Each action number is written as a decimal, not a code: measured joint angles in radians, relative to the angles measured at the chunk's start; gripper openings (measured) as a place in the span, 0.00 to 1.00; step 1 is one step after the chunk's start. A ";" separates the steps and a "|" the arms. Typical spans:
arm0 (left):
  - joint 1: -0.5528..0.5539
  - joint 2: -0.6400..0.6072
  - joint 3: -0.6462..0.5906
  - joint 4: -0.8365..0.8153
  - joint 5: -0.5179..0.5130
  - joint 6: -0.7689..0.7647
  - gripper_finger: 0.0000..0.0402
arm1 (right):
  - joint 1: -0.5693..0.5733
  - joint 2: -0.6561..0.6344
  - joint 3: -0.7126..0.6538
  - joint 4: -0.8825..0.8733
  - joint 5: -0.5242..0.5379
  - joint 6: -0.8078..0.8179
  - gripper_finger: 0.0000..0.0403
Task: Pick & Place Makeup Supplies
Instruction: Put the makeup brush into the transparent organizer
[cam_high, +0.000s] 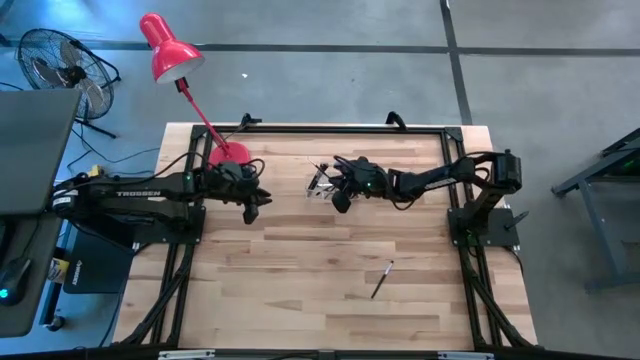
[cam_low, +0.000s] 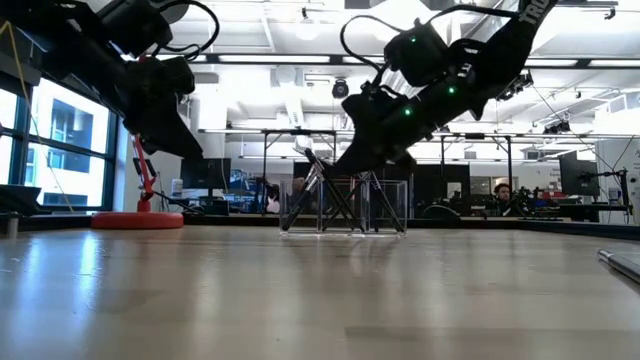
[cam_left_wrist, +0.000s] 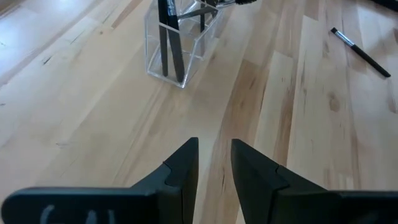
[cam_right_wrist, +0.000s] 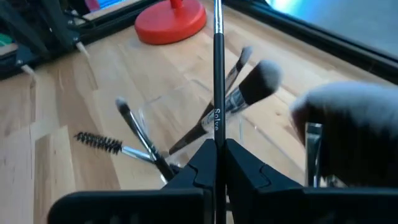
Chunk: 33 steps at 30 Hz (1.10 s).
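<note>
The right tool (cam_right_wrist: 216, 163) is pinched shut on a thin black brush (cam_right_wrist: 217, 74), gripping it partway along the handle so the long end stands out past the fingertips. In the high view this tool (cam_high: 343, 200) hangs just over the clear holder (cam_high: 320, 184) at the far middle of the desk (cam_high: 300, 290). The left tool (cam_left_wrist: 214, 163) waits to the left of the holder, near the red lamp (cam_high: 172, 50), its fingers a narrow gap apart and holding nothing.

The brush looks light and stiff, a slim rod that should not bend under a pinch. Its lacquered handle is probably slippery and could swivel or slide between the pads, so the hold is best taken on the handle near its balance point, never on the bristles, which are soft and would splay. The holder is thin clear plastic and likely light too; a brush pushed in at a slant could tip or shove it.

Counted from the right wrist view: one brush in the grip, and six pieces I can tell apart leaning in the holder, two fluffy-headed brushes (cam_right_wrist: 256, 86), a spiral lash wand (cam_right_wrist: 99, 142), a small flat-tipped brush (cam_right_wrist: 124, 112) and two slim ones (cam_right_wrist: 242, 57); more may be hidden behind the blurred shape near the lens. One further brush (cam_high: 382, 279) lies alone on the desk toward the near right, well apart from the holder. There is one holder and one lamp.
</note>
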 joint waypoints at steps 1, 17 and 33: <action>0.000 0.000 0.000 0.000 0.000 0.000 0.23 | 0.000 0.000 0.000 -0.006 -0.002 -0.003 0.03; 0.000 0.000 0.000 0.000 -0.004 0.000 0.23 | 0.000 0.000 0.000 -0.044 -0.016 -0.070 0.05; 0.000 0.001 0.001 0.000 -0.005 0.000 0.23 | 0.000 0.001 0.000 -0.059 -0.006 -0.044 0.16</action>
